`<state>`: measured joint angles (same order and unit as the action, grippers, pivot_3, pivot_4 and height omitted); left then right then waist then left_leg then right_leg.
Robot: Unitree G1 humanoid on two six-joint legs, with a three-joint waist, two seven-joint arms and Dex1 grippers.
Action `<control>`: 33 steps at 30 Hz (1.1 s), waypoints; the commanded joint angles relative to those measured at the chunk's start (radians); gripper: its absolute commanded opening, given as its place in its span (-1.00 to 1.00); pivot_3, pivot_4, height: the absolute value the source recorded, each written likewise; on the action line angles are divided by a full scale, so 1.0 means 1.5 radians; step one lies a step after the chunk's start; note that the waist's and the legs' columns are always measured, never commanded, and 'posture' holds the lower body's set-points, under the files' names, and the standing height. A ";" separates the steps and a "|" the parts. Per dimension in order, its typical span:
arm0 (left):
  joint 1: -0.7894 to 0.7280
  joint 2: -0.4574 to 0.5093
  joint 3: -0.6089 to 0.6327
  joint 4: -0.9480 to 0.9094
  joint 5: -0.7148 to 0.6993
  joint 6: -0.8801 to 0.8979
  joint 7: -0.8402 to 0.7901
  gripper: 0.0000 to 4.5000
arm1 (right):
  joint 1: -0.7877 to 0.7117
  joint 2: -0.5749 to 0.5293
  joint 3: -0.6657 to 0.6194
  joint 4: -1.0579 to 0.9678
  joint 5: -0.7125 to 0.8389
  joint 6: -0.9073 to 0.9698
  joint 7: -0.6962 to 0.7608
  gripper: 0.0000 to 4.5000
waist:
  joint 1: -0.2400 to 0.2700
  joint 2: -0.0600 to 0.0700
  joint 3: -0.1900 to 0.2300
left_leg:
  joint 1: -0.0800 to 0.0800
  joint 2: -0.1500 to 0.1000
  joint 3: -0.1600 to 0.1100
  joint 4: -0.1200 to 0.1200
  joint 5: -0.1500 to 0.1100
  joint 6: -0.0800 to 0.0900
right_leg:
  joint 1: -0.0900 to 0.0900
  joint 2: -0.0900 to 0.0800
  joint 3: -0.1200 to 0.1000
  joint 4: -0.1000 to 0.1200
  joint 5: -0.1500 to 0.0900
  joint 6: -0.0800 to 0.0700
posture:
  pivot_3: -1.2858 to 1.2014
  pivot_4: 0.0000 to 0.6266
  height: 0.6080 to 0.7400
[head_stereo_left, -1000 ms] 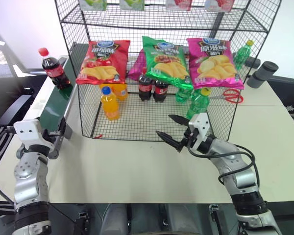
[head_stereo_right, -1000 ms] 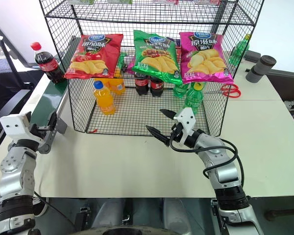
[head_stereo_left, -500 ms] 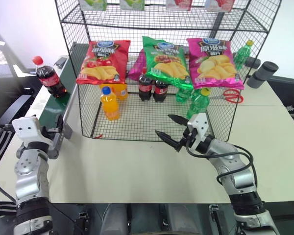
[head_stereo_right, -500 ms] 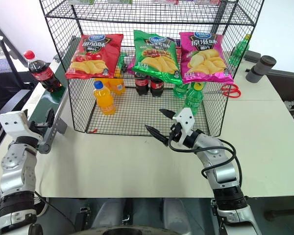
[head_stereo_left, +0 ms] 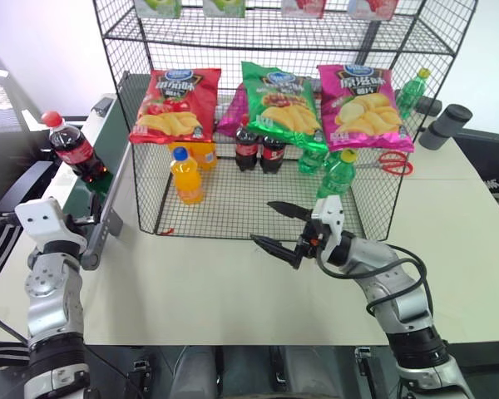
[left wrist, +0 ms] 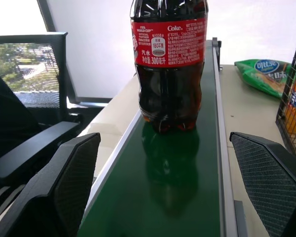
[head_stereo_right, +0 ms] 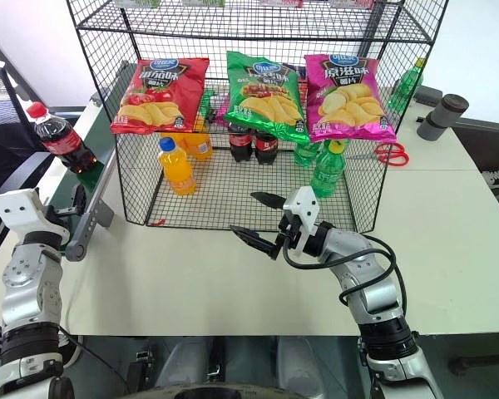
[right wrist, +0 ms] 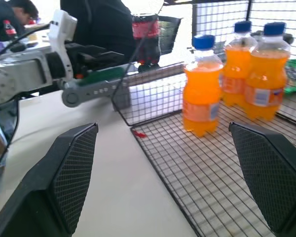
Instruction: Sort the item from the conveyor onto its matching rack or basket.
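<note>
Cola bottle [head_stereo_left: 71, 150] is seen upright on conveyor [left wrist: 187, 173], ungrasped; left gripper [left wrist: 167, 197] and right gripper [head_stereo_left: 283, 229] are spread wide, empty.

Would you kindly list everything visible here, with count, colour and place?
cola bottle: one, dark with red cap, upright on the conveyor
conveyor: one, dark green, left of the rack
rack: one, black wire, on the table
table: one, cream
chip bags: three, red, green, pink, hanging on the rack front
orange bottles: at least two, rack floor left
cola bottles in rack: two, rack centre
green bottles: at least three, right side
scissors: one, red, behind the rack
left gripper: open, at the conveyor end
right gripper: open, before the rack
</note>
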<state>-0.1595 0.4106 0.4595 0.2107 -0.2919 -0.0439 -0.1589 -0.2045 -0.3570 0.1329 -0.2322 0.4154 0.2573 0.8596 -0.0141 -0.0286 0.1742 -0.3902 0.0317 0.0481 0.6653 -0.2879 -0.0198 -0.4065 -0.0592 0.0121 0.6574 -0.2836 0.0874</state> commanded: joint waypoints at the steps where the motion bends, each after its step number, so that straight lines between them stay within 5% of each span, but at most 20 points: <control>1: -0.002 0.009 0.021 -0.007 0.000 -0.020 0.007 1.00 | -0.001 -0.001 0.010 -0.021 -0.001 -0.006 0.002 0.97 | 0.000 0.000 0.000 | 0.000 0.000 0.000 0.000 0.000 0.000 | 0.000 0.000 0.000 0.000 0.000 0.000 | 0.03 -0.52 1.00; 31: 0.003 0.011 0.025 -0.010 -0.004 -0.020 0.018 1.00 | 0.003 0.003 0.022 -0.014 -0.010 -0.013 -0.001 0.97 | 0.000 0.000 0.000 | 0.000 0.000 0.000 0.000 0.000 0.000 | 0.000 0.000 0.000 0.000 0.000 0.000 | 0.03 -0.52 1.00; 33: 0.004 0.010 0.027 -0.011 -0.005 -0.017 0.023 0.75 | 0.002 0.003 0.022 -0.013 -0.011 -0.013 -0.001 1.00 | 0.000 0.000 0.000 | 0.000 0.000 0.000 0.000 0.000 0.000 | 0.000 0.000 0.000 0.000 0.000 0.000 | 0.03 -0.52 1.00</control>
<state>-0.1509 0.4108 0.4768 0.2157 -0.2931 -0.0554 -0.1278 -0.1989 -0.3552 0.1684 -0.2313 0.3951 0.2556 0.8585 -0.0141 -0.0287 0.1741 -0.3902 0.0317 0.0479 0.6653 -0.2880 -0.0199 -0.4066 -0.0595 0.0119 0.6574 -0.2836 0.0874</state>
